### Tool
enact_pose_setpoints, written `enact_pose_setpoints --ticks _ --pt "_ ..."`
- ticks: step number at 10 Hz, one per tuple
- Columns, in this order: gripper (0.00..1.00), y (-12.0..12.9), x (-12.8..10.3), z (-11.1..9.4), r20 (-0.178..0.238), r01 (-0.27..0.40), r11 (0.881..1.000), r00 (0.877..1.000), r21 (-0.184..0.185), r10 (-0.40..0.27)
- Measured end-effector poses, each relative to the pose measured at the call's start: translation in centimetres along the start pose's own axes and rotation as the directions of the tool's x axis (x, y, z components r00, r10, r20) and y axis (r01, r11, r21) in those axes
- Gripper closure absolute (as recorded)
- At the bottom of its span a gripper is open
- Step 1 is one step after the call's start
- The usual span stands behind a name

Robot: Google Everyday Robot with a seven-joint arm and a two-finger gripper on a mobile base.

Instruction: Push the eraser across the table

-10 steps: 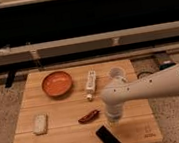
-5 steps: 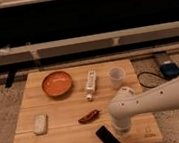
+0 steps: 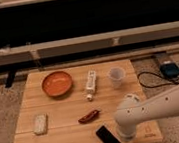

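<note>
A small wooden tabletop (image 3: 63,140) made of light planks fills the lower middle of the picture. The eraser (image 3: 108,138) lies near the bottom edge of it, a little right of the middle. It is flat, black and a bit shiny. It lies slanted: its long side runs from the upper left down to the lower right. One short end points up toward the red pepper (image 3: 88,116), and the other points at the bottom edge of the tabletop.

A big white robot arm (image 3: 164,105) comes in from the right side of the picture. It bends at a round joint and then goes down to the tabletop. The claw (image 3: 124,137) is at the low end of the arm, just to the right of the eraser. The claw is closed. It is very near the eraser, but I cannot tell if they touch.

The red pepper lies just above the eraser and a bit to the left. A whitish-grey block (image 3: 39,124) sits on the left side. An orange bowl (image 3: 57,83) sits at the upper left of the tabletop. A long white stick (image 3: 90,84) lies beside the bowl, in the upper middle. A clear cup (image 3: 116,76) stands at the upper right.

Dark cables (image 3: 152,79) lie on the floor to the right.
</note>
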Motion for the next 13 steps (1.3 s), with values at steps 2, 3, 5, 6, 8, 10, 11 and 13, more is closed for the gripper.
enact_pose_setpoints --ticks 2,3,5,6,8,10,11,13 --pt "1.00 0.4 -0.1 0.8 -0.004 0.004 1.000 1.000 -0.015 -0.004" --pt "1.00 0.6 -0.3 1.2 -0.009 0.011 1.000 1.000 -0.024 -0.012" --pt "1.00 1.0 -0.8 1.6 -0.011 0.031 0.999 0.999 -0.037 -0.032" --pt "1.00 1.1 -1.1 1.8 -0.010 0.043 0.998 0.999 -0.043 -0.043" --pt "1.00 1.0 -2.1 1.9 -0.006 0.071 0.996 0.997 -0.051 -0.072" --pt "1.00 0.3 -3.3 1.9 0.004 0.097 0.994 0.995 -0.049 -0.097" --pt "1.00 -0.2 -3.9 1.9 0.008 0.110 0.993 0.994 -0.046 -0.109" --pt "1.00 -1.1 -5.0 2.1 0.016 0.134 0.990 0.991 -0.038 -0.133"
